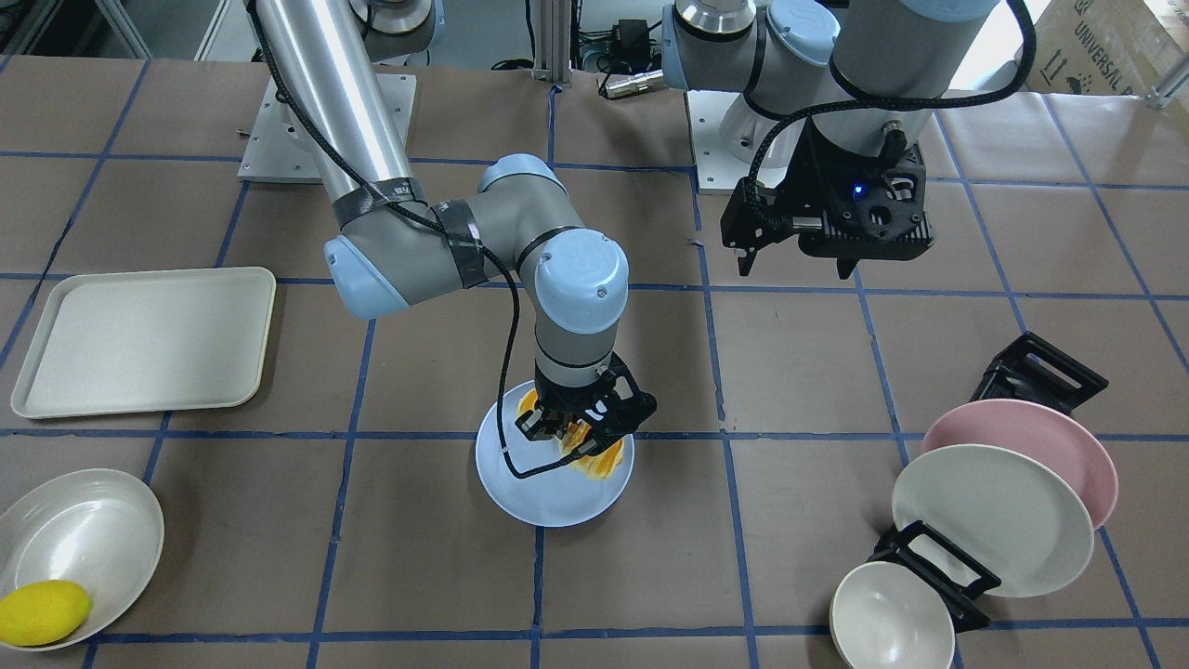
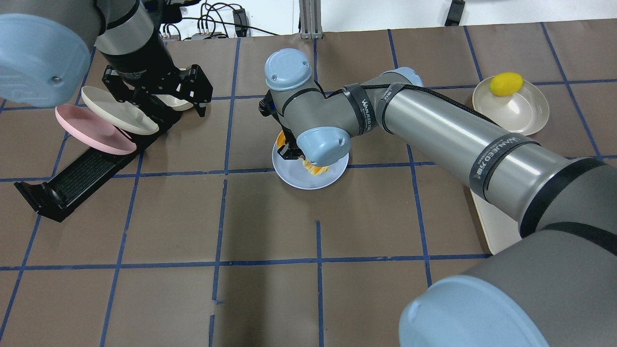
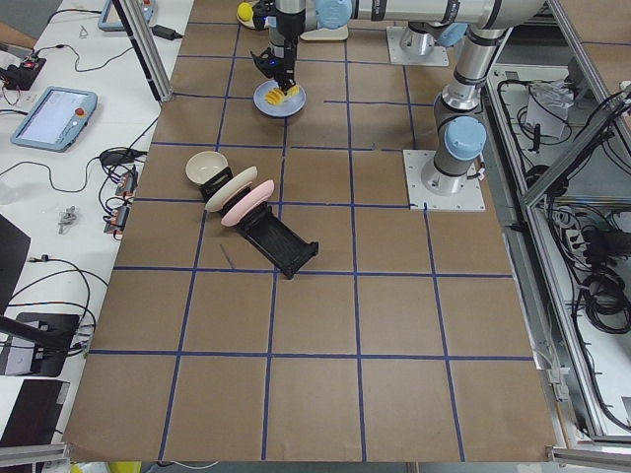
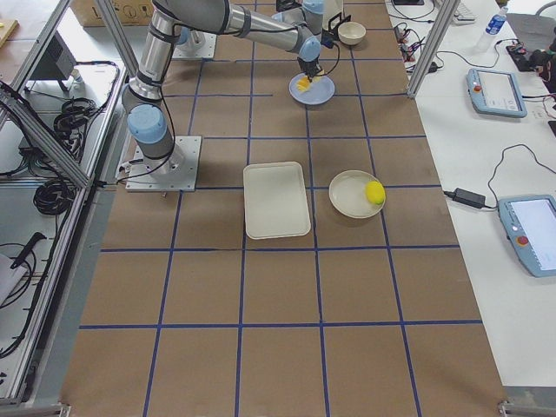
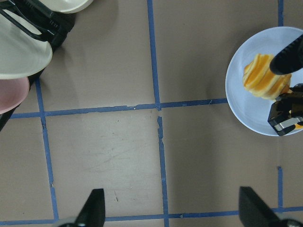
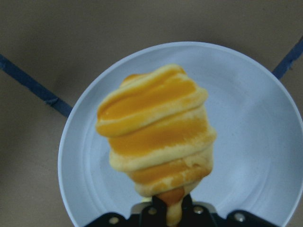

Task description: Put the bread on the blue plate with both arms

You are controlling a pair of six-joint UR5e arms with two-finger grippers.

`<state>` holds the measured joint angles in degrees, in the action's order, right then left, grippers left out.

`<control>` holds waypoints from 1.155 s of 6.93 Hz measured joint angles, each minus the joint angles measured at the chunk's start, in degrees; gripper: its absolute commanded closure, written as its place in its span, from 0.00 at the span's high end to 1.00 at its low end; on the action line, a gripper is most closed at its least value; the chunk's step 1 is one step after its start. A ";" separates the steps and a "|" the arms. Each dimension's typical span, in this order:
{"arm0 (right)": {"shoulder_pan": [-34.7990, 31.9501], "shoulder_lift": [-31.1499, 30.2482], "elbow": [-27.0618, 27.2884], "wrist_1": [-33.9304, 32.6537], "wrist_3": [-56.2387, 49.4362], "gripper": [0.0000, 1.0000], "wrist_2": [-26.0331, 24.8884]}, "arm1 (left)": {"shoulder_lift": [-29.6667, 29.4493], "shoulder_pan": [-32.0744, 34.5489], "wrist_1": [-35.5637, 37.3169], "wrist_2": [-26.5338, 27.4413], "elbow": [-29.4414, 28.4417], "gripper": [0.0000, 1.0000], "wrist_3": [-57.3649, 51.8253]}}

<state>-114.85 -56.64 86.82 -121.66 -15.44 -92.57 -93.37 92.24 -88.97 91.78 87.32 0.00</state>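
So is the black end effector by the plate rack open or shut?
Open: the black two-finger left end effector is spread wide, gripping nothing.

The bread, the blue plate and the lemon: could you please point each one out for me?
bread (image 6: 158, 132), right wrist view, middle of its striped body.
blue plate (image 6: 253, 142), right wrist view, bare inner surface.
lemon (image 1: 44, 611), front-facing view, middle of the fruit.
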 measured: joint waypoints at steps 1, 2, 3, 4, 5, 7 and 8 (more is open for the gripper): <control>0.23 -0.08 0.49 -0.42 -1.51 1.00 0.02 | 0.06 0.01 -0.74 -0.13 -0.34 1.00 0.06; 0.35 -0.21 0.86 -0.61 -2.20 1.00 0.10 | 0.21 0.04 -0.96 -0.19 -0.20 1.00 -0.13; 0.38 -0.33 1.05 -0.69 -2.43 1.00 0.13 | 0.25 0.04 -0.97 -0.27 -0.02 1.00 -0.48; 0.41 -0.36 1.08 -0.69 -2.46 1.00 0.15 | 0.14 0.09 -0.87 -0.29 -0.01 1.00 -0.47; 0.55 -0.52 0.72 -0.54 -2.49 1.00 -0.02 | 0.08 0.11 -0.67 -0.24 0.16 1.00 -0.28; 1.28 -3.29 -0.87 2.72 -2.32 1.00 -0.84 | 0.15 0.19 -0.29 0.08 0.51 1.00 0.31; 3.07 -6.41 -1.68 7.17 -1.51 1.00 -0.91 | 0.03 0.19 -0.24 0.10 0.17 1.00 0.40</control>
<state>-111.78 -63.05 85.14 -114.49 -16.95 -93.48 -93.34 92.43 -89.21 91.88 87.49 0.40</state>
